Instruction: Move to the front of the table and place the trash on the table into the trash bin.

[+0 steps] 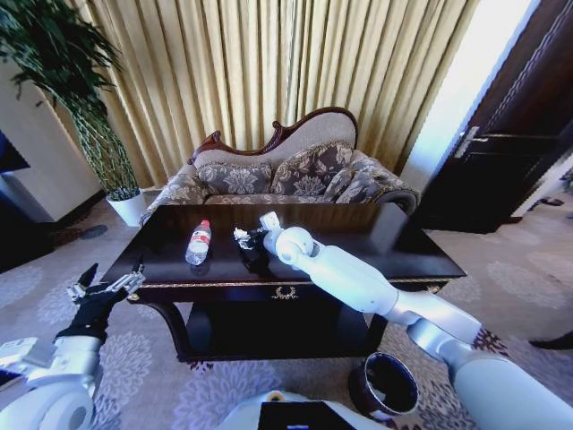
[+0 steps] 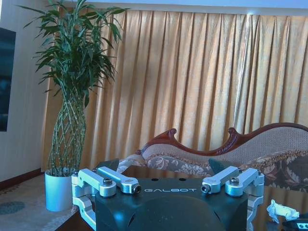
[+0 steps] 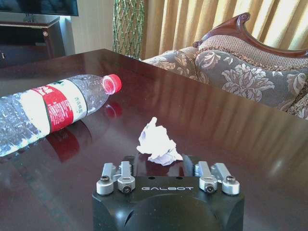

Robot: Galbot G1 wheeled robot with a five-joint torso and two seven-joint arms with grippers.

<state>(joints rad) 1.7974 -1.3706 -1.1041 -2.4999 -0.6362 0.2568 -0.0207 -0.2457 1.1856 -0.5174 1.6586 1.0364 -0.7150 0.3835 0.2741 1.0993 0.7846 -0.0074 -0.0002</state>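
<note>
While the left gripper (image 1: 112, 285) is hovering off the left end of the table (image 1: 394, 242), level with its front corner, its fingers (image 2: 118, 180) are standing spread apart with nothing between them; behind it in the left wrist view a bamboo plant in a white pot (image 2: 58, 191) is standing in front of the gold curtains (image 2: 192, 72). Lying on its side left of the table's middle, the clear plastic bottle (image 1: 198, 243) is resting with its long axis running front to back, the red cap (image 3: 111, 83) pointing away toward the patterned sofa (image 1: 295, 175) and the red label (image 3: 60, 107) wrapping its middle. Just beside it on the right, a crumpled white paper scrap (image 3: 158, 143) is sitting on the dark glossy top, and the right gripper (image 1: 250, 240) is reaching across the table to it. In the right wrist view the jaws are about half open and closing, one to each side of the scrap, which is lying right at the gripper's front edge; whether the fingertips are touching the paper I cannot tell. Farther right, down on the carpet by the table's front right leg, the round dark trash bin (image 1: 385, 385) is standing upright beneath the right arm, its shiny rim facing up
</note>
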